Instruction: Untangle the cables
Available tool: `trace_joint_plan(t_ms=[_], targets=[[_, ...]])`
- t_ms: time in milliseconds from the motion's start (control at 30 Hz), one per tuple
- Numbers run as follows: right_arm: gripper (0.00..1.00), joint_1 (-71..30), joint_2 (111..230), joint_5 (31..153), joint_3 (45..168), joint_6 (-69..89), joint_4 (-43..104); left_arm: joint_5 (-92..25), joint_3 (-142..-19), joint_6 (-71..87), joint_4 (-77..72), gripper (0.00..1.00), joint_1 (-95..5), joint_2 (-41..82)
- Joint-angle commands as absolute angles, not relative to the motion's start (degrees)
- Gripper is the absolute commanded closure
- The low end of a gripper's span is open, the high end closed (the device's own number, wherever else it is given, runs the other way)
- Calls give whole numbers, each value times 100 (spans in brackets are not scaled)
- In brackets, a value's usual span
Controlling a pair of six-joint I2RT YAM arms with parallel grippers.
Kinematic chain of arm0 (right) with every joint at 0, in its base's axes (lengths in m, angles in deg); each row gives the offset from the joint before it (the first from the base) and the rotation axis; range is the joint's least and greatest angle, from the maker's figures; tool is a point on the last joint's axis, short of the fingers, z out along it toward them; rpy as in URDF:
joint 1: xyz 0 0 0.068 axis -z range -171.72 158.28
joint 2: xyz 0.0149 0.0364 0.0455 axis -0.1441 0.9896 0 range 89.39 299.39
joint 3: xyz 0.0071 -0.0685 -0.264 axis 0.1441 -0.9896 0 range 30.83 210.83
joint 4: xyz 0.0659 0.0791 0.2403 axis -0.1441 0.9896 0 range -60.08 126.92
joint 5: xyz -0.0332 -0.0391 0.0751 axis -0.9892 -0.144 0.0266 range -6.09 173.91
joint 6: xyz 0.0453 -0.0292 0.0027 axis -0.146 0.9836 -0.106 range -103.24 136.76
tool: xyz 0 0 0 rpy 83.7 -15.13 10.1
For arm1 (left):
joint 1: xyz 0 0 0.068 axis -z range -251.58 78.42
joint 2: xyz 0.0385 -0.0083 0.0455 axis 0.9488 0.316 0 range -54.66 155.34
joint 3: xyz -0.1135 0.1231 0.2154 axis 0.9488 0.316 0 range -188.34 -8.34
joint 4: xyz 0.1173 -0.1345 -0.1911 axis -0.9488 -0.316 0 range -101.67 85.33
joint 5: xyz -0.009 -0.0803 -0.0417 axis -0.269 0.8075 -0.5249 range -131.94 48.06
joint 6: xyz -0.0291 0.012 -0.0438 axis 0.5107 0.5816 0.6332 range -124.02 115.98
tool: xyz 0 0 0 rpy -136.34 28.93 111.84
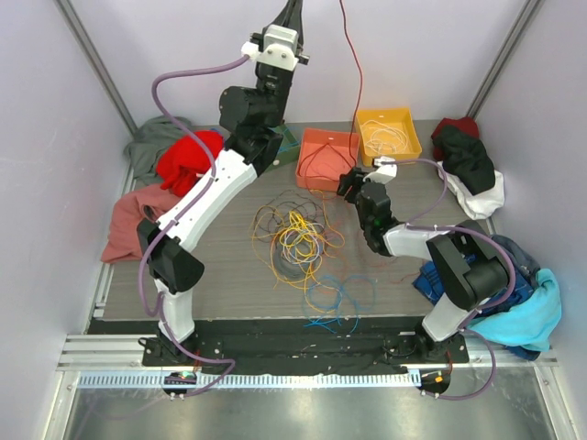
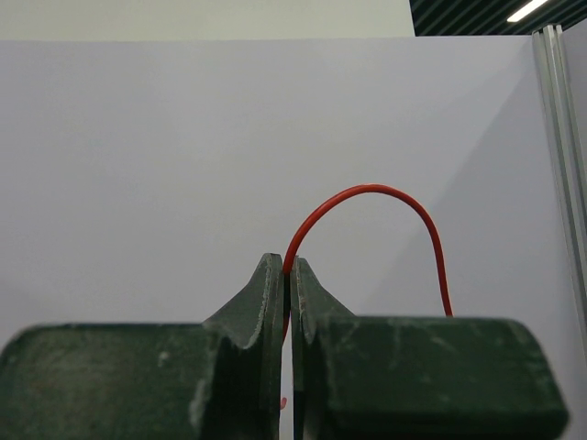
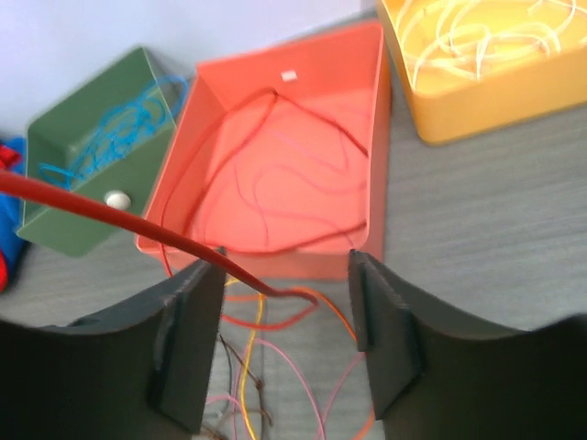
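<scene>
Left wrist shows red cable [image 2: 367, 188] clamped between closed jaws, arching right.

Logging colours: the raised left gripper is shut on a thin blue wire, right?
No: the left gripper is shut on a thin red wire, not blue. The left wrist view shows it arching up from between the closed jaws.
</scene>
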State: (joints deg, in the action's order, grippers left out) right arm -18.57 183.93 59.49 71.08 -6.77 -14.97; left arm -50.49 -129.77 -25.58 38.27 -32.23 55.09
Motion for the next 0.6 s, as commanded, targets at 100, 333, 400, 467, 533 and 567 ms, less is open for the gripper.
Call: trace_joint_plan(t_ms=[100,333,400,467,533,567], targets=[[78,-1879,18203,5579,7442,-355,-2168,-5178,-12919,-2581,4077,100,-3203,5160],[99,-1852,17623,5517,8197,-74,-1290,-5458,-12761,-2599,4060,100,-3203,5055],[99,-1844,17605,5561,8653,5,-921,-5590,-12647,-2564,3972,100,-3203,5002],[99,-1791,17648,5622,9127,49,-579,-5879,-12542,-2450,3884,100,-3211,4958],[99,-1721,17754,5701,9392,76,-367,-6117,-12358,-2240,3700,100,-3212,4879],[99,-1694,17806,5789,9646,76,-270,-6284,-12296,-2152,3578,100,-3212,4844]])
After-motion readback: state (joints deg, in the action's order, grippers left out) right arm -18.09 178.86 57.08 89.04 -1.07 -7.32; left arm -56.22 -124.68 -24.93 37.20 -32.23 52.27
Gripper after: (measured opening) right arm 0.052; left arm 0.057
